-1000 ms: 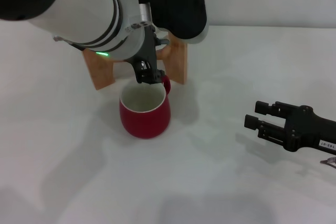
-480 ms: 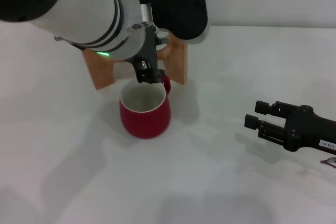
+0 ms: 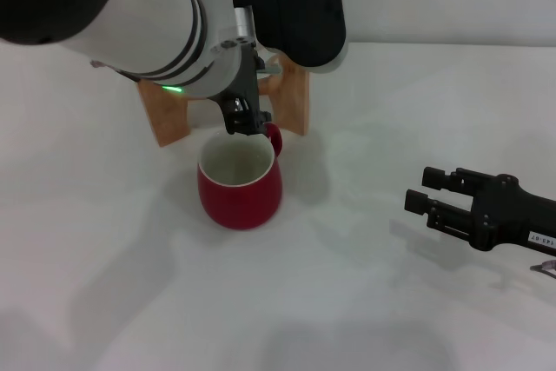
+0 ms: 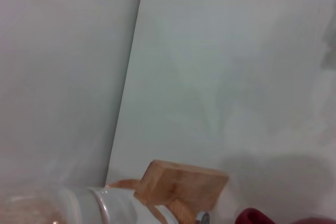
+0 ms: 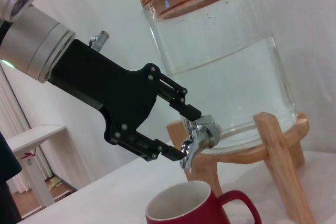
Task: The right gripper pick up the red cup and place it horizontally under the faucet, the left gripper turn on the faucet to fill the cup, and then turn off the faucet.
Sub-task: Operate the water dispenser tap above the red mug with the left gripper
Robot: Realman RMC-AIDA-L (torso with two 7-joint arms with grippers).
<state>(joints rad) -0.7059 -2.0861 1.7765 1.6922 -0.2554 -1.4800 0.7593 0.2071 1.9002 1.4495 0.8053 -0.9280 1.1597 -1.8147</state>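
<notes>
Nothing shifts. Left pincer (image 5: 185,135), open, brackets faucet (image 5: 197,140) above red cup (image 3: 240,184); next: turn lever. Right pincer (image 3: 420,193) open, parked near desk's right edge.

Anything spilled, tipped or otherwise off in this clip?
Nothing stands out. The red cup stands upright under the faucet, no spill showing around it. The left gripper brackets the faucet; the right gripper rests open off to the cup's right.

Red cup (image 3: 240,187) with cream inside; chrome faucet (image 5: 195,139); black left pincer (image 5: 182,127).
</notes>
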